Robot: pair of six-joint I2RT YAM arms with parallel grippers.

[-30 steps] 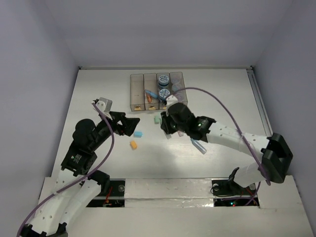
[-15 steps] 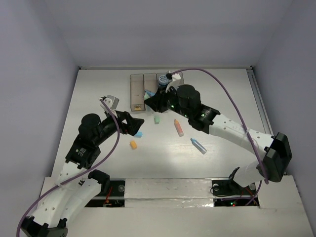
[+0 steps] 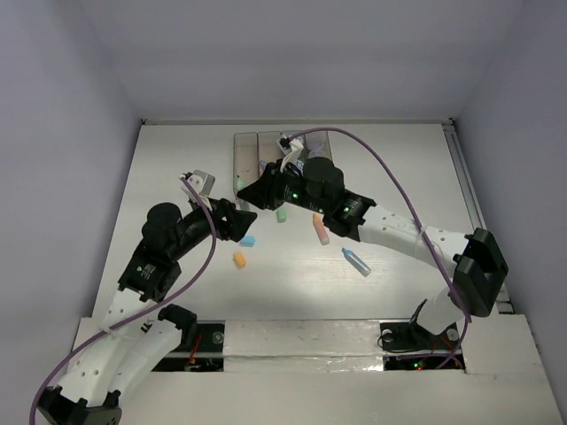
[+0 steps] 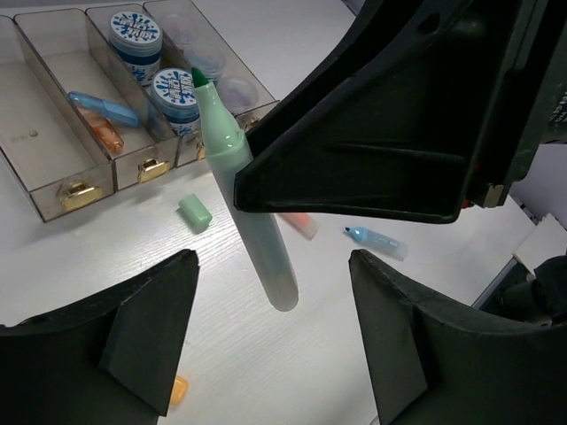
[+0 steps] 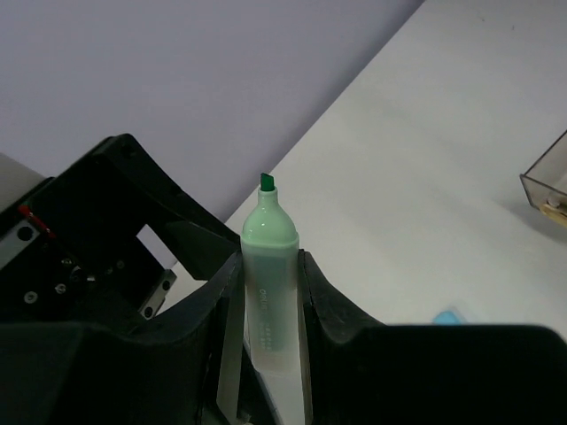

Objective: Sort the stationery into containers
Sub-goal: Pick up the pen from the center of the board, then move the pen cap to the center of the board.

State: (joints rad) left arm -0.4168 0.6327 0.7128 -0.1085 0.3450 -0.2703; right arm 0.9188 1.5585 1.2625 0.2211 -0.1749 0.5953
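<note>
My right gripper (image 3: 252,192) is shut on an uncapped green marker (image 5: 270,266) and holds it above the table, tip up, just in front of the bins' left end. The marker also shows in the left wrist view (image 4: 241,181), hanging between my left gripper's open fingers (image 4: 151,328). My left gripper (image 3: 240,221) is open and empty, right below the right gripper. The four joined bins (image 4: 53,150) hold a blue marker (image 4: 102,106), an orange marker (image 4: 108,137) and two blue-topped jars (image 4: 174,86).
On the table lie a green cap (image 3: 282,215), a pink-orange marker (image 3: 320,228), a blue marker (image 3: 356,261), a blue cap (image 3: 249,240) and an orange cap (image 3: 238,258). The right arm's purple cable arcs over the bins.
My right gripper has swung from the table middle past the bins to their front left, carrying the green marker over my left gripper. The left gripper has edged slightly right.
</note>
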